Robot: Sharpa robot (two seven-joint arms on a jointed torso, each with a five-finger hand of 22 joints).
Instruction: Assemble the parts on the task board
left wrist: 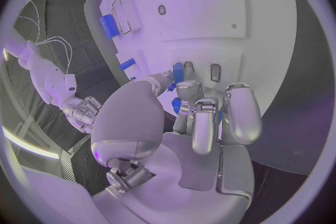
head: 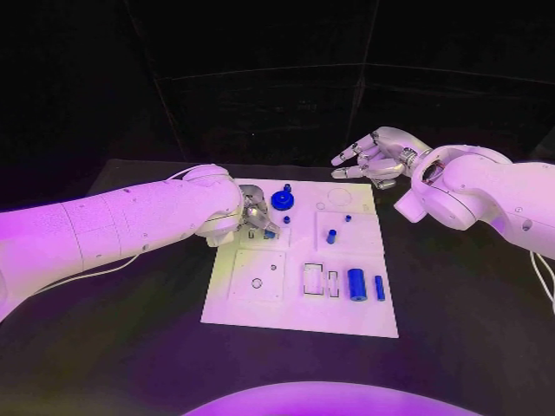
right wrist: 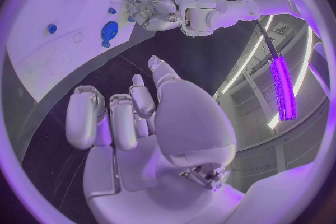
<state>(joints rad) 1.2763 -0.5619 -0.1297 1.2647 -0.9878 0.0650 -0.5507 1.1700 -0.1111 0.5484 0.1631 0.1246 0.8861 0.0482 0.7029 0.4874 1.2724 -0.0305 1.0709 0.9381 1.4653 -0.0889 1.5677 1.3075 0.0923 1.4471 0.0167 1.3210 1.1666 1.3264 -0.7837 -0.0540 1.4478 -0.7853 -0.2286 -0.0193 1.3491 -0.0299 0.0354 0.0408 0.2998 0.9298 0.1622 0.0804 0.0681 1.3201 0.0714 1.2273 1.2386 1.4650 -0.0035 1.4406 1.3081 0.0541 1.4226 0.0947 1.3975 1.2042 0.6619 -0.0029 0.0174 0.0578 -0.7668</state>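
head view looks down on the board (head: 259, 303), a white plate lying mid-bench (head: 478, 338), and everything else is placed from it. the left hand (head: 255, 217) sits over the board's far left part, its fingers curled down around a small blue part (head: 269, 233) that stands on the board there; the left wrist view shows the fingers (left wrist: 201, 123) closed close about a blue piece (left wrist: 178, 73), thumb on one side and the others opposite, so the hand pinches it, though how firmly cannot be told. just beyond that hand, near the board's far edge, stands a round blue knob (head: 283, 200). toward the board's middle, to the right of the left hand, stands a short blue peg (head: 331, 236), with a smaller blue stud (head: 348, 218) just past it. in the board's near right part a thick blue cylinder (head: 356, 284) lies beside a thinner blue pin (head: 379, 288), close together but apart, with a pale slot block (head: 313, 279) to their left. the right hand (head: 368, 160) hangs off the board, beyond its far right corner, above the bench, touching nothing; the right wrist view shows its fingers (right wrist: 126, 117) loosely spread and holding nothing.
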